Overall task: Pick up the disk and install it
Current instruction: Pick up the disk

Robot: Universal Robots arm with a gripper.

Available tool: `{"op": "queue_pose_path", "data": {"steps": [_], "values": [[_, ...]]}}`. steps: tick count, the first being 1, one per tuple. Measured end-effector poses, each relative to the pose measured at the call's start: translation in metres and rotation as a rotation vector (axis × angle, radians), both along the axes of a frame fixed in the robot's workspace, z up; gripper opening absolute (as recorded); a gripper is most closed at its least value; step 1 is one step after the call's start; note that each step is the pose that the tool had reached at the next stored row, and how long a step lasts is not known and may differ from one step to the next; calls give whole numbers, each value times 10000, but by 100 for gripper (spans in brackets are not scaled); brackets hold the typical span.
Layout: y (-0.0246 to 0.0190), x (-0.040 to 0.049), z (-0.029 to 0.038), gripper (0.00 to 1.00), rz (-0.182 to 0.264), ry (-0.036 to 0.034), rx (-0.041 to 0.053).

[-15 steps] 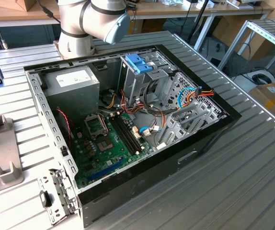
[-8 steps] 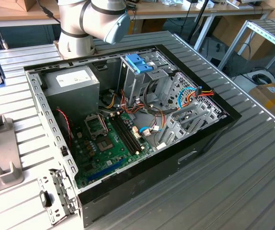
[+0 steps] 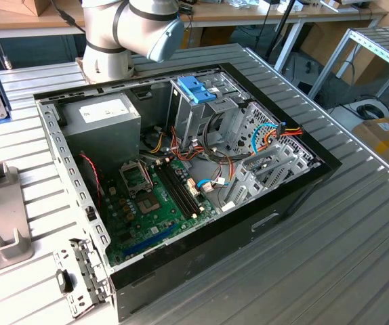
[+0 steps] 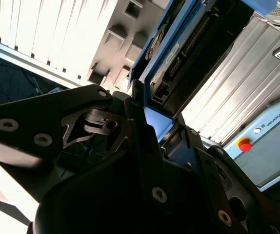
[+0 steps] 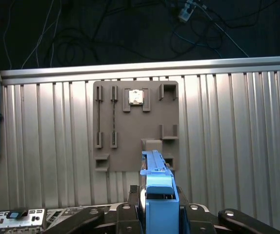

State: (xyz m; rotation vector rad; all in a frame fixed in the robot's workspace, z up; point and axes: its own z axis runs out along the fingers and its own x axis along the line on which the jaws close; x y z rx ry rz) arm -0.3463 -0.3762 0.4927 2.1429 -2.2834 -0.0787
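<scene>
In the first wrist view the disk [image 5: 158, 187] stands edge-on, its light blue bracket facing the camera. My gripper [image 5: 158, 208] is shut on it, with a black finger on each side. The disk hangs above a grey fixture plate [image 5: 135, 126] on the ribbed metal table. In the second wrist view the disk [image 4: 179, 53] reaches out from my gripper [image 4: 152, 122], showing its dark body and connector edge inside the blue frame. The open computer case [image 3: 296, 189] lies on the table in the exterior view, with its drive cage [image 3: 201, 115] at the back.
Inside the case are a grey power supply [image 3: 103, 118], a green motherboard [image 3: 154, 196], loose cables [image 3: 276, 132] and a blue plastic handle [image 3: 198, 88] on top of the cage. A grey box with a red button [image 4: 245, 145] and a small metal bracket [image 3: 79, 277] lie on the table.
</scene>
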Motion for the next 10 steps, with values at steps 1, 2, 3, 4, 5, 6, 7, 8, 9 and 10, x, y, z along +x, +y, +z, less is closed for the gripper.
{"op": "queue_pose_path", "data": {"steps": [1, 2, 3, 4, 5, 6, 7, 8, 9, 10], "values": [[0, 4, 0, 37, 0, 1, -1], [0, 10, -1, 37, 0, 0, 0], [0, 16, -1, 37, 0, 1, -1], [0, 19, -1, 37, 0, 1, -1], [0, 22, -2, 37, 0, 1, -1], [0, 26, -3, 37, 0, 0, 0], [0, 29, -3, 37, 0, 1, -1], [0, 33, -3, 37, 0, 1, -1], [0, 36, -3, 37, 0, 1, 0], [0, 38, -4, 37, 0, 0, 0]]}}
